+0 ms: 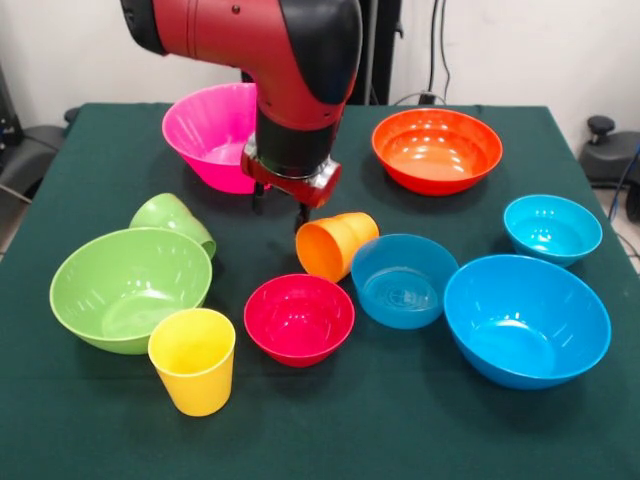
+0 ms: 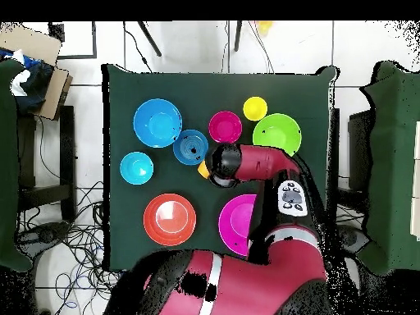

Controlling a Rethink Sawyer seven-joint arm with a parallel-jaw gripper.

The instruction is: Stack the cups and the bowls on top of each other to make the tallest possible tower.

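Green-clothed table [image 1: 420, 420], pincer [image 1: 283, 208] low beside tipped orange cup [image 1: 335, 244]; it's spread, not clamped.

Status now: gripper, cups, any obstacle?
Gripper hovering behind tipped orange cup, holding nothing. Green cup on its side. Nothing stacked. Red bowl close in front.

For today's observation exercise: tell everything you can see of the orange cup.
The small glossy orange plastic tapered cup lies tipped on its side on the dark green tablecloth, open mouth towards the camera's left. It sits just below the robot's gripper, beside the small blue plastic bowl and behind the red plastic bowl.
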